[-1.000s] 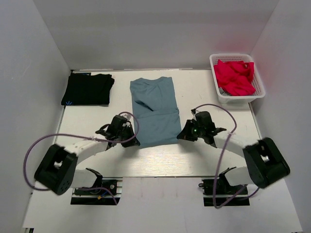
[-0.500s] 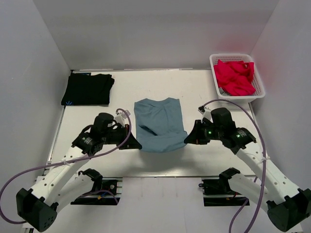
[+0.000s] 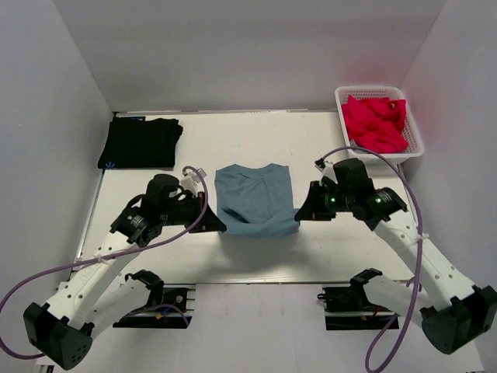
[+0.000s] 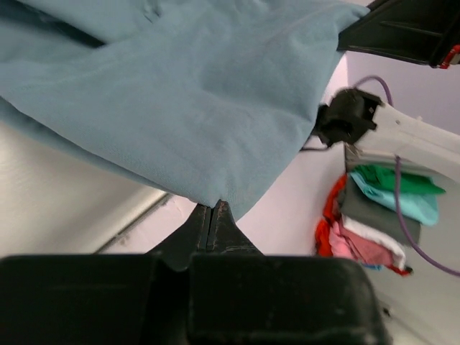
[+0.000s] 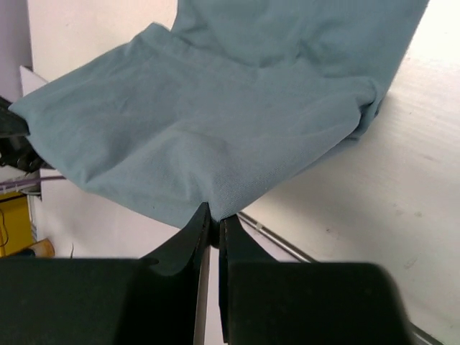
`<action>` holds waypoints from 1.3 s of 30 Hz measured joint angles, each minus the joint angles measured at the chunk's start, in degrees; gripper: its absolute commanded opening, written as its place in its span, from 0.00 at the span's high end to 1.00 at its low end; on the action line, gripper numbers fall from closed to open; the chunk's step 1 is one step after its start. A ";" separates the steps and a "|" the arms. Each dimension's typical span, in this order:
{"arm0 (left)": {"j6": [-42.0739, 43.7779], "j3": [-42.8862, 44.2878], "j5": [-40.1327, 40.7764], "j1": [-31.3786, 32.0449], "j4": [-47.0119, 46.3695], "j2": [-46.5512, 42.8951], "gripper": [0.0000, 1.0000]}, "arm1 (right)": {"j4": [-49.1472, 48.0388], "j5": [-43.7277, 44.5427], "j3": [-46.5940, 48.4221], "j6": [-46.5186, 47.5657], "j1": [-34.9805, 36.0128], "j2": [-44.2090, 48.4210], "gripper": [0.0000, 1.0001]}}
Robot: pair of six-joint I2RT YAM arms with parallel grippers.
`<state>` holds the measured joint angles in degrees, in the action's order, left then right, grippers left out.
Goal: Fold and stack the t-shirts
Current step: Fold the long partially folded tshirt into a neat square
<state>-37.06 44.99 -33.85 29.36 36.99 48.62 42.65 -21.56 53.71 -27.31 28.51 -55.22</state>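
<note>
Taking stock of the fold-and-stack run. The black t-shirt lies as a flat folded rectangle at the far left corner of the counter; we judge that one done. The blue-grey t-shirt is mid-counter and mid-fold: its far part rests on the surface and its near edge is held up off it. The left hand is clenched on the near-left corner and the right hand on the near-right corner.

Left to do, in our judgement: lay the raised edge over, finish the fold, then put one shirt on the other. The two are well apart, so no stack exists yet. A basket at the far right holds red cloth; we cannot tell whether it belongs to the task.

View notes:
- Only the top view shows the layout: black shirt, basket and both arms.
- Both wrist views show what the top view cannot: each pair of fingers pinched tight on a thin edge of blue-grey cloth, no gap visible.
- The right wrist view shows the cloth sagging between the grips and doubling over itself.
- The left wrist view alone shows a pile of coloured cloth beyond the counter.
</note>
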 measured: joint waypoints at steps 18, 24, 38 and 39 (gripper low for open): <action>-2.40 9.92 25.14 -0.37 -6.56 14.78 1.00 | -4.09 6.05 16.04 2.54 -4.15 -20.06 1.00; -2.47 14.43 30.47 -1.33 -8.81 23.19 1.00 | -6.95 4.26 20.98 3.17 -6.62 -27.67 1.00; -3.91 20.79 34.91 -7.08 -16.70 42.75 1.00 | -16.74 -4.72 29.77 4.13 -11.98 -49.90 1.00; -3.93 22.03 35.23 -7.63 -16.92 44.68 0.97 | -17.14 -5.62 31.50 4.28 -12.09 -51.93 1.00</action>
<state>-40.99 67.02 1.39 21.74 20.08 93.30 25.52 -27.18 85.21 -23.03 16.43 -107.15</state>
